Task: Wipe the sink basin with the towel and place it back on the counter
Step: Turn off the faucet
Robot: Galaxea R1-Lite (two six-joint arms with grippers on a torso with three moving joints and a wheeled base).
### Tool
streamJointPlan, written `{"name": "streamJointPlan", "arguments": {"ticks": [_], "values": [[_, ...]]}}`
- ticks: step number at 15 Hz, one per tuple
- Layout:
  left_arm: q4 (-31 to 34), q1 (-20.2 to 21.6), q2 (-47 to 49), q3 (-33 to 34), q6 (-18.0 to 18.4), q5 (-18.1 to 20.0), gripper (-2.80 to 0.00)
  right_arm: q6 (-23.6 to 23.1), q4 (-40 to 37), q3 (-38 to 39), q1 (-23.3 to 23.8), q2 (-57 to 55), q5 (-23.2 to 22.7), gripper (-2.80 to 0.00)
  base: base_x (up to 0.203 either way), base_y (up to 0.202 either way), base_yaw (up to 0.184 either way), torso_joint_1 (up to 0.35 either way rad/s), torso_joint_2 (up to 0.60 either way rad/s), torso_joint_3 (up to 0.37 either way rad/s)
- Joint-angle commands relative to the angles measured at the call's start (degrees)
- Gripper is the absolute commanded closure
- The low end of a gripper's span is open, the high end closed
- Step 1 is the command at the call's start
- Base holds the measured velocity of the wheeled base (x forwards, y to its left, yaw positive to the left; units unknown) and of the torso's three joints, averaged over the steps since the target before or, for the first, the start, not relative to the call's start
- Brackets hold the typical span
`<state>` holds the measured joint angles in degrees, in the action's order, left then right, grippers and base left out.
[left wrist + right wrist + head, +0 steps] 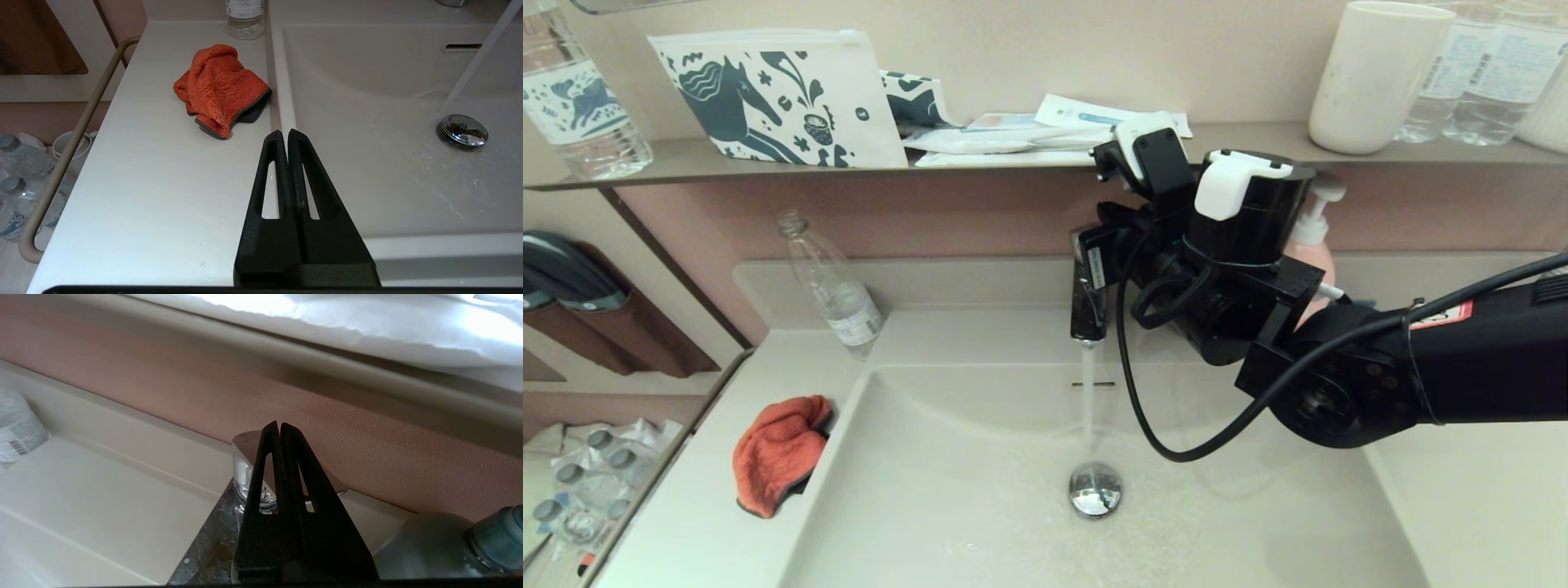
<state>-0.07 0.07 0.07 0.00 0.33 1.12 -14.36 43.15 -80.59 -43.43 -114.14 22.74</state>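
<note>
The orange-red towel [780,453] [220,87] lies bunched on the counter [686,523] [163,183], just left of the sink basin [980,523] [388,171]. Water runs from the chrome faucet [1088,306] onto the chrome drain plug [1095,488] [463,131]. My right arm [1241,269] reaches to the faucet. The right gripper [280,426] is shut, with its tips at the chrome faucet handle [244,444]. The left gripper [285,133] is shut and empty. It hovers over the basin's left rim, a short way in front of the towel, and is out of the head view.
A clear plastic bottle [837,294] [245,18] stands at the counter's back left. A pink pump bottle [1315,237] is behind my right arm. The wall shelf [686,159] carries a printed pouch [776,98], a cup [1372,77] and bottles. A rail [65,155] runs along the counter's left edge.
</note>
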Motion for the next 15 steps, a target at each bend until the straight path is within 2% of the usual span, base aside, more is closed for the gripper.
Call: {"name": "streamJointPlan", "arguments": {"ticks": [1, 11, 15], "values": [[-0.01, 0.01, 0.01, 0.00, 0.02, 0.02, 0.00, -0.31, -1.07, 0.00, 0.50, -0.28, 0.20, 0.00, 0.000, 0.000, 0.000, 0.000, 0.00, 0.000], [-0.01, 0.01, 0.01, 0.00, 0.02, 0.00, 0.00, -0.32, -4.69, 7.85, 0.77, 4.48, 1.78, 0.00, 0.000, 0.000, 0.000, 0.000, 0.00, 0.000], [-0.01, 0.01, 0.01, 0.00, 0.02, -0.01, 0.00, -0.23, -10.36, 9.70, 0.72, 8.04, 3.43, 0.00, 0.000, 0.000, 0.000, 0.000, 0.00, 0.000]]}}
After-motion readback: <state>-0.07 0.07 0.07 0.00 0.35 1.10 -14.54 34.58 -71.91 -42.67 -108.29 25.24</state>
